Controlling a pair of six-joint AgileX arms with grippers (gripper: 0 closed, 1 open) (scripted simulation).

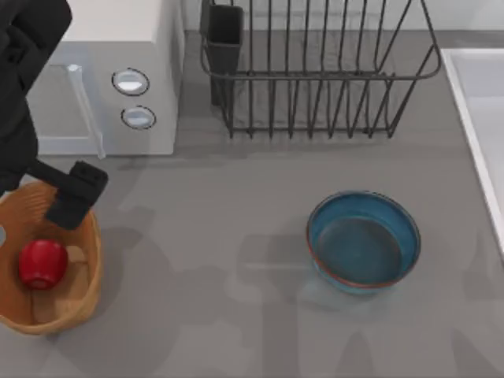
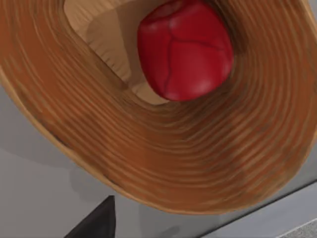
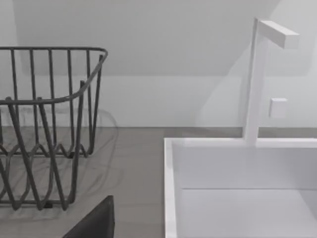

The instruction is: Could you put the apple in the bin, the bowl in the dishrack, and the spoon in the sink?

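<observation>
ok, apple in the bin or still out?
In. The apple lies on the floor of the wicker bin, walls all around it; the left wrist view shows it there too. The left end effector is above the rim.

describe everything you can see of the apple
The apple is small, glossy and red, roundish with faint darker lines across its skin. It sits inside the bin, resting on the pale wooden floor near the woven wall, at the table's left. Nothing grips it; the left hand hangs above the bin's far rim, apart from the apple.

The sink [image 1: 472, 118] and bin [image 1: 87, 291] are cut by frame edges.
</observation>
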